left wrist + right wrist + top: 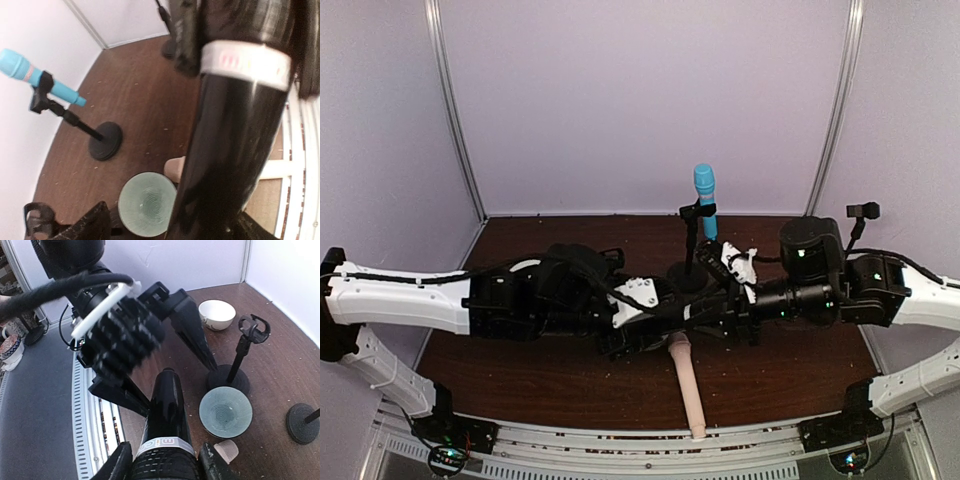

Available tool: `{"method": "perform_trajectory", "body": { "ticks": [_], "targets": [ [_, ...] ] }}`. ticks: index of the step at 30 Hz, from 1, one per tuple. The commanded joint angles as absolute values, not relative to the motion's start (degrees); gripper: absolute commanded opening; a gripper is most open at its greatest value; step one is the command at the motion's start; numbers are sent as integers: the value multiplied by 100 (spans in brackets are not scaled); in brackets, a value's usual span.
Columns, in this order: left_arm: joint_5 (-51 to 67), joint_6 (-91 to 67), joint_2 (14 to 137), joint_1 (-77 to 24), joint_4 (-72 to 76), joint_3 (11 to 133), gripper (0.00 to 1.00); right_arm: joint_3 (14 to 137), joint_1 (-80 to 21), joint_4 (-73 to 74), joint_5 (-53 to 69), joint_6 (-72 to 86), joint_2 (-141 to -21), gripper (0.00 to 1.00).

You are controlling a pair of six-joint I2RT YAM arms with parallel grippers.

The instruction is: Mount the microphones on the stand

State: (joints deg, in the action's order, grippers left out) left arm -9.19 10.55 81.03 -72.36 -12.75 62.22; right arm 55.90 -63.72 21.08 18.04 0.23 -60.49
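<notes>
The black microphone (pixel 167 410) hangs above the table between the two arms. My right gripper (pixel 167 461) is shut on its grille head. My left gripper (pixel 175 225) is open, its fingers (pixel 192 335) spread clear on either side of the black microphone's handle (pixel 230 140). The light blue microphone (pixel 705 195) sits clipped in a stand (pixel 692 262) at the back centre. Flat on the table lies the pale pink-beige microphone (pixel 687 385), pointing at the near edge. An empty stand (pixel 245 352) with an open clip shows in the right wrist view.
A pale green bowl (pixel 225 412) sits on the table just below the black microphone, beside the pink-beige microphone's head (pixel 226 450). A white bowl (pixel 216 314) stands farther off. A metal rail (pixel 85 405) lines the table's near edge. Walls close in the back and sides.
</notes>
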Motion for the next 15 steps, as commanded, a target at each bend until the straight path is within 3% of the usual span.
{"method": "perform_trajectory", "body": {
  "ticks": [1, 10, 15],
  "targets": [
    [-2725, 541, 7666, -7121, -612, 5901, 82, 5571, -6255, 2320, 1171, 34, -5630, 3],
    [-3305, -290, 7263, -6536, 620, 4784, 84, 5023, -6069, 1993, -921, 394, -4764, 0],
    [-2734, -494, 7340, -6101, 1658, 4223, 83, 4599, -6045, 1740, -1239, 498, -4237, 0]
  ]
}}
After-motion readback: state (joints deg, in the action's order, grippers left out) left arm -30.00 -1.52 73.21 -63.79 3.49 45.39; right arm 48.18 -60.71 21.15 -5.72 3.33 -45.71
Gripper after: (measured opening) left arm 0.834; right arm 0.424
